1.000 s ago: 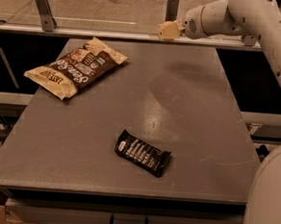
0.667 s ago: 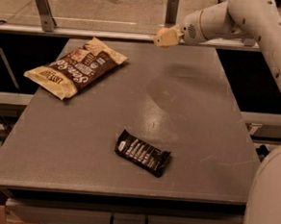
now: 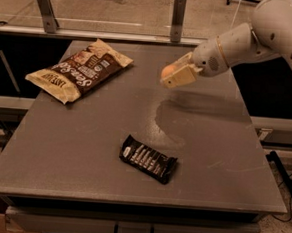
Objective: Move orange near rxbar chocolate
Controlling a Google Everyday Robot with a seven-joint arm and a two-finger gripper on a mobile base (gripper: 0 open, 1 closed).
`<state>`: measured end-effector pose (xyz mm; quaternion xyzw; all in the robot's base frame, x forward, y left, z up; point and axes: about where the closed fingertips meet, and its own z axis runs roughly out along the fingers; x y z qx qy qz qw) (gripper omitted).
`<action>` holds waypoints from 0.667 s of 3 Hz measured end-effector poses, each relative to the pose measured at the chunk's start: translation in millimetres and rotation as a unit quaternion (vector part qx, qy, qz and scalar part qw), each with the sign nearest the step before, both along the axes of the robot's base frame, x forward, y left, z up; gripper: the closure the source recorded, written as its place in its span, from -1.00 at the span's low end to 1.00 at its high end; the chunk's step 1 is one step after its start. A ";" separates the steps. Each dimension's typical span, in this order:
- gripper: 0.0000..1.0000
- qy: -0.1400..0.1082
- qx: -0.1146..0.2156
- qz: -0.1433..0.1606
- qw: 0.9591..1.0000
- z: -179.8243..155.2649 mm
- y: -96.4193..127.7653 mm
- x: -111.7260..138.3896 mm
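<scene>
The gripper hangs above the far half of the table, closed on the orange. The rxbar lies flat at 6 o'clock from it, well apart. A chip bag lies at 9 o'clock.

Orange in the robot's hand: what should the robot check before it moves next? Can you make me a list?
1. Orange held: ok, the gripper is shut on it, up in the air over the back of the table.
2. Rxbar chocolate found: ok, it lies flat near the table's front edge.
3. Way down to the bar: ok, the chip bag lies off to the side, not in between.
4. Orange near the bar: not ok, they are far apart.
5. Room beside the bar: ok, bare table all around it.
6. Grip tight enough: cannot tell.
</scene>
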<state>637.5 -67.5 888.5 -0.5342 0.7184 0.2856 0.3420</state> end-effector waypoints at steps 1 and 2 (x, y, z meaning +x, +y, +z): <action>1.00 0.033 -0.028 0.068 0.997 -29.4 -3.6 -54.3; 1.00 0.047 -0.042 0.142 0.988 -46.3 4.5 -102.3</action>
